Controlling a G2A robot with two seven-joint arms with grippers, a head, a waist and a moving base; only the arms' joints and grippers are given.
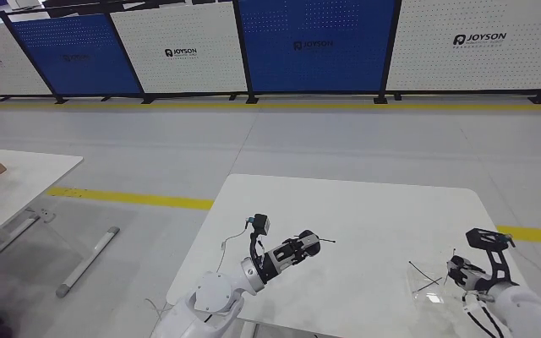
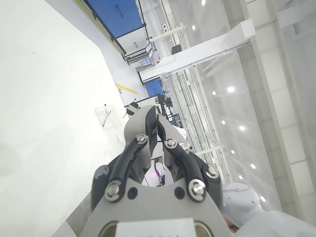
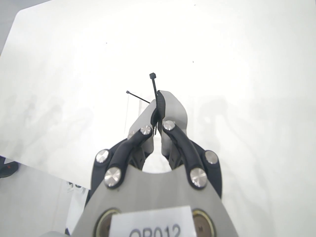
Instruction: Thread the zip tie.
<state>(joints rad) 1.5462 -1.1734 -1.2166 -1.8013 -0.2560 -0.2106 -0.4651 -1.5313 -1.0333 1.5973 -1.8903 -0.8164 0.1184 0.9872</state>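
The right gripper (image 3: 158, 97) is clamped on a black zip tie (image 3: 154, 84) just above a clear bag (image 1: 427, 294) on the white table (image 1: 363, 211). The tie's long axis runs across the fingertips, head end out on one side. A loose zip tie (image 3: 138, 97) lies on the bag. Well apart from the bag, the left gripper (image 1: 309, 244) is closed on a second zip tie (image 1: 325, 242), which sticks out toward the bag.

Grey right gripper (image 3: 158, 97) carries black links and silver screws.
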